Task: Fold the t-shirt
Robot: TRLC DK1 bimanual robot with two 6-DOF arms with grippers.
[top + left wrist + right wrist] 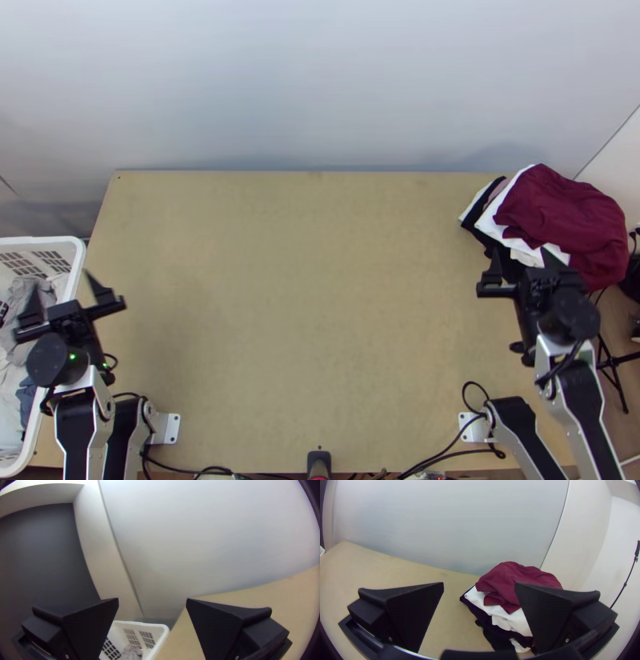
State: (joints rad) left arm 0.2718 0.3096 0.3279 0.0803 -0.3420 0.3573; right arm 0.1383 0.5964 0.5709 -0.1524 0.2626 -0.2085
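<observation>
In the top view a bunched dark red cloth (560, 212) lies on a pile of white and black cloths at the table's right edge. The same red cloth (511, 580) shows in the right wrist view, beyond the fingers. Just below the pile, my right gripper (518, 276) stands open; the right wrist view has the gripper (479, 590) with nothing between its fingers. At the table's left edge, beside the basket, my left gripper (64, 296) is open. From its own wrist camera the left gripper (152, 601) also has an empty gap.
A white basket (78, 268) holding grey and pale cloths stands at the table's left side. The bare wooden table (304, 304) stretches between the arms, with a pale wall (320, 88) behind it. Cables run along the near edge.
</observation>
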